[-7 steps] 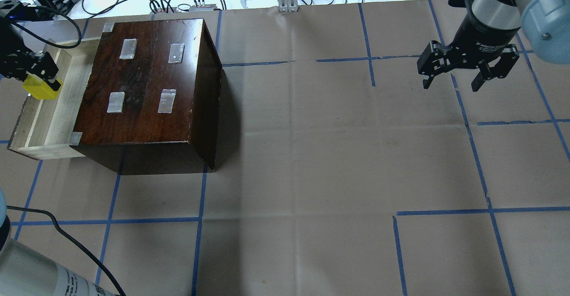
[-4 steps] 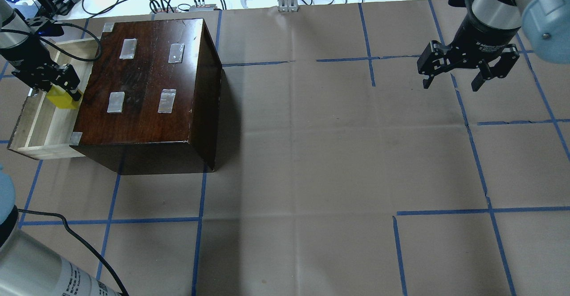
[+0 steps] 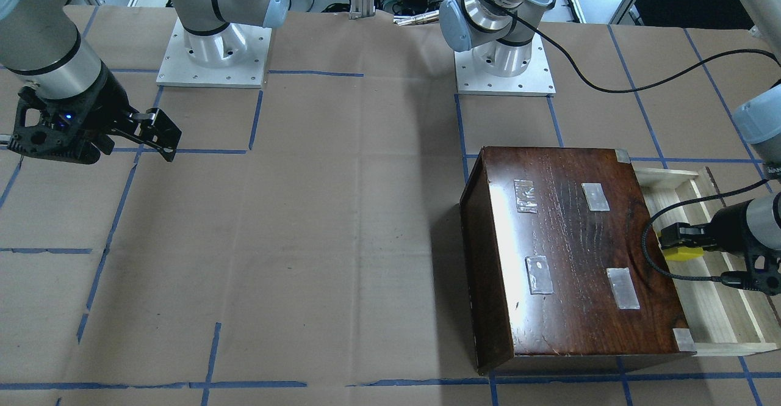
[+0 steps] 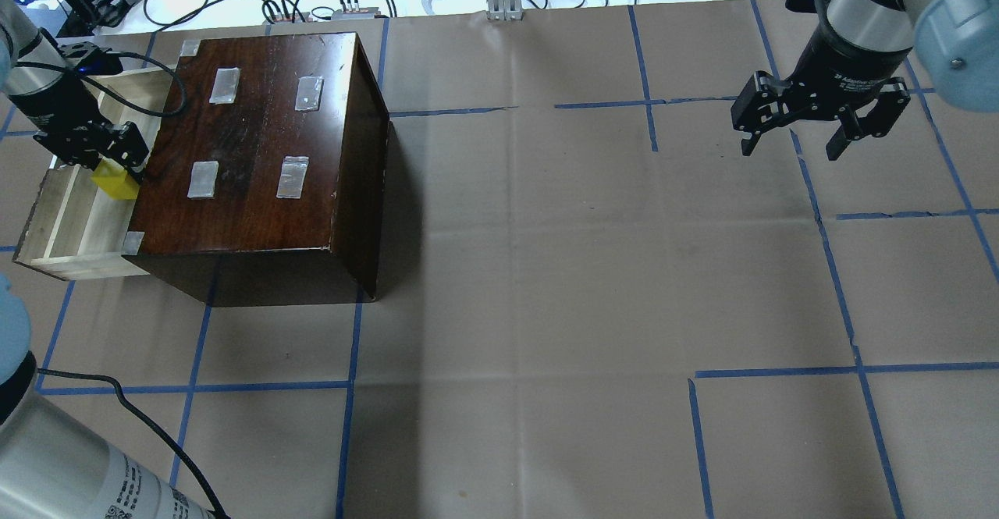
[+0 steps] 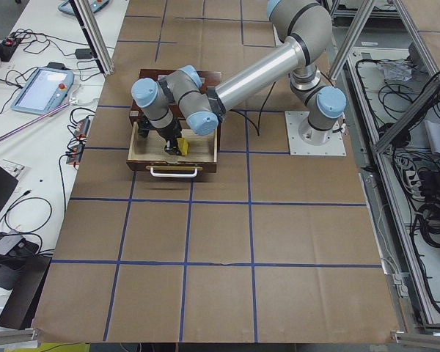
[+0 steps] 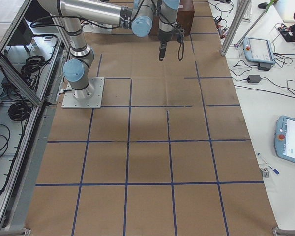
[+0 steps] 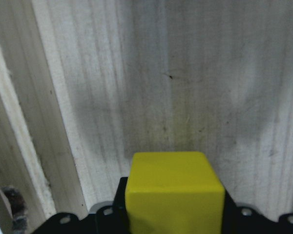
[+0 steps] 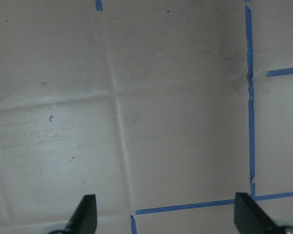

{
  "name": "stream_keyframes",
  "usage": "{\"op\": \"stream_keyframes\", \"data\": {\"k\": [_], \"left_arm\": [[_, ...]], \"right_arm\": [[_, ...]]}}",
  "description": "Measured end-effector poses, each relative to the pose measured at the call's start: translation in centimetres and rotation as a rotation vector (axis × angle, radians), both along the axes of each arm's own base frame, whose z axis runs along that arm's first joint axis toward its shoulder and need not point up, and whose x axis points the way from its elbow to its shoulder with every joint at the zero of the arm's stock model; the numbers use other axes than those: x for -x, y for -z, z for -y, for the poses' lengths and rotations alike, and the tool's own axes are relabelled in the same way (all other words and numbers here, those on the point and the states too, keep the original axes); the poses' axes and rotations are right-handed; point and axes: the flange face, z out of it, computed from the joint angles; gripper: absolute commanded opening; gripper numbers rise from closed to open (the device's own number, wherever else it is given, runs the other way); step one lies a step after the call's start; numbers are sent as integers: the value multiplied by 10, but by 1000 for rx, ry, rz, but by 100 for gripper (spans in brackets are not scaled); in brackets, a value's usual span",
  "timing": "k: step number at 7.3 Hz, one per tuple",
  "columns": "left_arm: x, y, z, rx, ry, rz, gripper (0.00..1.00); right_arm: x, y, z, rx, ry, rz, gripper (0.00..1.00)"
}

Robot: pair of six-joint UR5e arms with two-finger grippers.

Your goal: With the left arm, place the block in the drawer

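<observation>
Gripped in left end effector (image 4: 109,171): block (image 4: 112,183), inside drawer (image 4: 78,226), tight beside cabinet (image 4: 257,144) front edge, bare tray floor open away from cabinet. Well apart from cabinet, right end effector (image 4: 792,146) spread wide above counter (image 4: 546,285).

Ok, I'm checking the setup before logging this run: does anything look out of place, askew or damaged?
Nothing stands out. The left gripper holds the block over the open drawer; the cabinet sits flat and only bears tape patches.
</observation>
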Motion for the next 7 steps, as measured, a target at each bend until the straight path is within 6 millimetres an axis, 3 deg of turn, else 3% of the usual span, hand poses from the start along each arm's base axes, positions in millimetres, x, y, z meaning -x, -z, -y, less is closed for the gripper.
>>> {"op": "stream_keyframes", "data": {"k": [5, 6, 7], "left_arm": [[-1, -15, 3, 24, 1, 17, 79], [0, -25, 2, 38, 1, 24, 96], [1, -38, -1, 55, 1, 32, 99]], "right_arm": [[0, 0, 0, 0, 0, 0, 100], [0, 0, 0, 0, 0, 0, 100], [0, 0, 0, 0, 0, 0, 100]]}}
